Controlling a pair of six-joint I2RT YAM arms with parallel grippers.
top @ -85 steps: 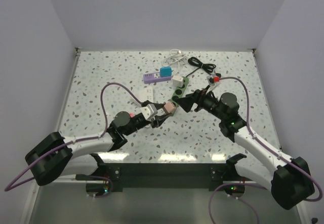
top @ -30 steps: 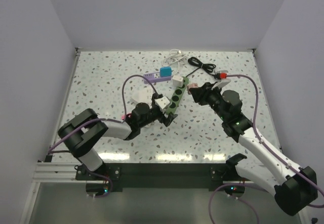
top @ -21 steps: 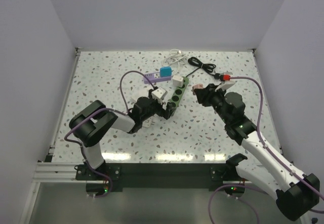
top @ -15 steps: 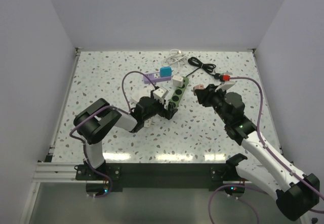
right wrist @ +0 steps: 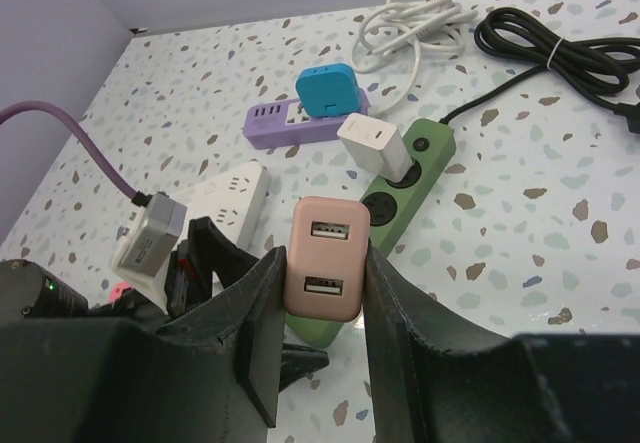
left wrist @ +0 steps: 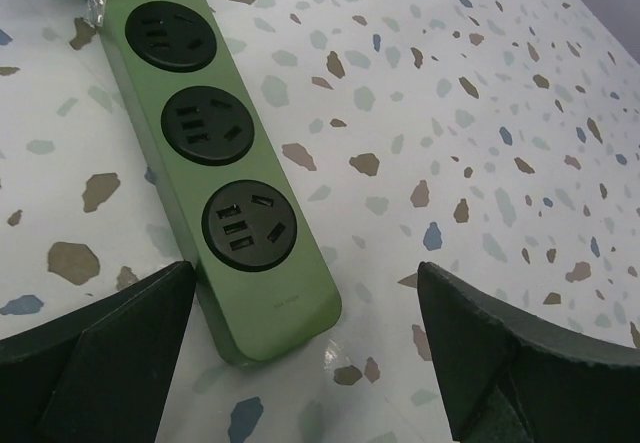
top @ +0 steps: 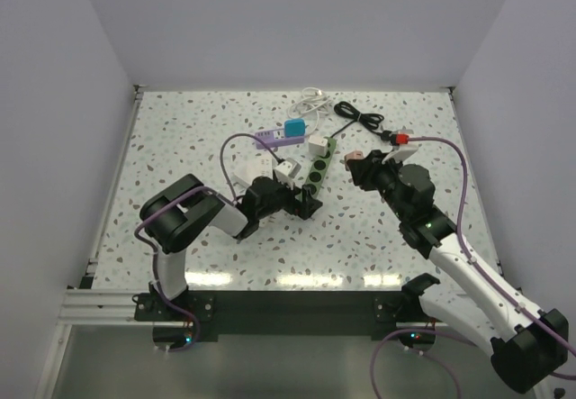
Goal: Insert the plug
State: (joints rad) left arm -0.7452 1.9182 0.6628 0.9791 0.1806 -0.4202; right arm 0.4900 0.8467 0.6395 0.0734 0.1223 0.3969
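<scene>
Three sockets [left wrist: 248, 226] sit free on the strip [left wrist: 152, 83], left pincer [left wrist: 300, 348] gaping empty over its 6 o'clock end. Right pincer [right wrist: 325, 293] grips the plug [right wrist: 325, 253]; insertion not yet done.

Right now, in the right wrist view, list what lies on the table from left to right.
white strip → blue adapter → white cable → black cable. The other pieces are left out.

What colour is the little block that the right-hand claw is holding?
Pale pink; the plug shows best in the right wrist view.
</scene>
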